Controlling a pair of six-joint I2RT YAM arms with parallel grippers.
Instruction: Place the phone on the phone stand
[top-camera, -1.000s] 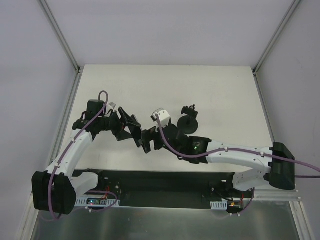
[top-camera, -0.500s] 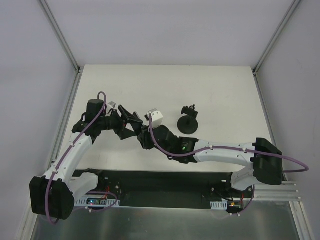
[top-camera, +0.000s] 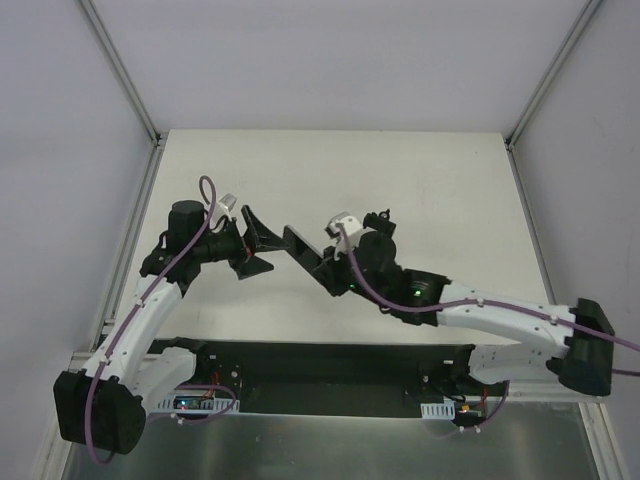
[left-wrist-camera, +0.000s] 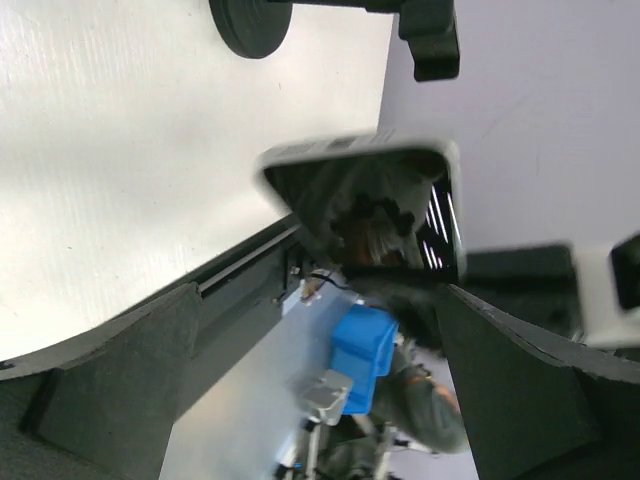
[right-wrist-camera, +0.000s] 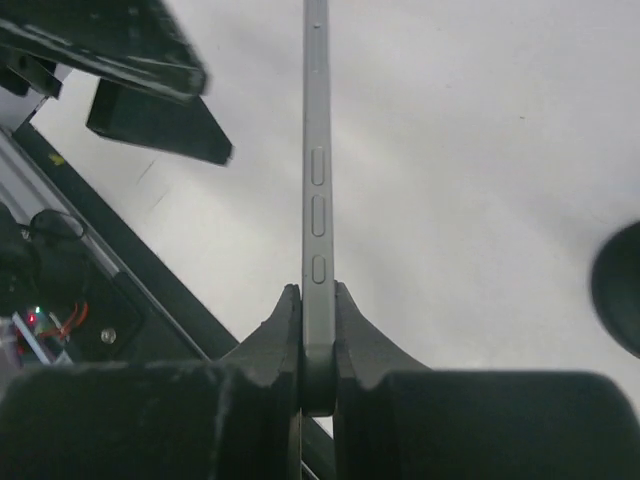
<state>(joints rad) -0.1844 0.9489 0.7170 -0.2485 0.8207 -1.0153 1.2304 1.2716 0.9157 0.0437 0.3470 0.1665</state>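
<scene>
1. No brand or label can be read. The glossy face of the phone (left-wrist-camera: 370, 210) gives only a blurred reflection in the left wrist view. In the right wrist view its grey edge (right-wrist-camera: 318, 150) shows three small side buttons (right-wrist-camera: 318, 215), and no marking can be made out on them.
2. The phone is clamped by the right gripper (right-wrist-camera: 318, 295). Its fingers (right-wrist-camera: 275, 330) are pressed tightly against both flat faces of the near end. The rest of the phone stands out straight beyond the fingertips, edge-on to the wrist camera.
3. The left gripper (top-camera: 268, 250) is spread wide and nothing is held in it. Its two fingers (left-wrist-camera: 120, 400) are seen at the lower corners of the left wrist view. The phone is ahead of these fingertips and apart from them, not between them.
4. The phone stand (left-wrist-camera: 250, 20) is placed well beyond the phone as seen from the left fingers. Its disc base and its bracket are cut off by the upper edge of that view.
5. In the top view only the bracket of the phone stand (top-camera: 378, 220) is visible, just behind the right wrist. The base is covered by the arm.
6. A dark rounded shape (right-wrist-camera: 622, 290) is cut by the right edge of the right wrist view. What it is cannot be told.
7. Both arms are reached forward and turned inward over the table (top-camera: 440, 190), so the two grippers are facing each other near its middle. In the top view the phone (top-camera: 303, 246) is seen between them.
</scene>
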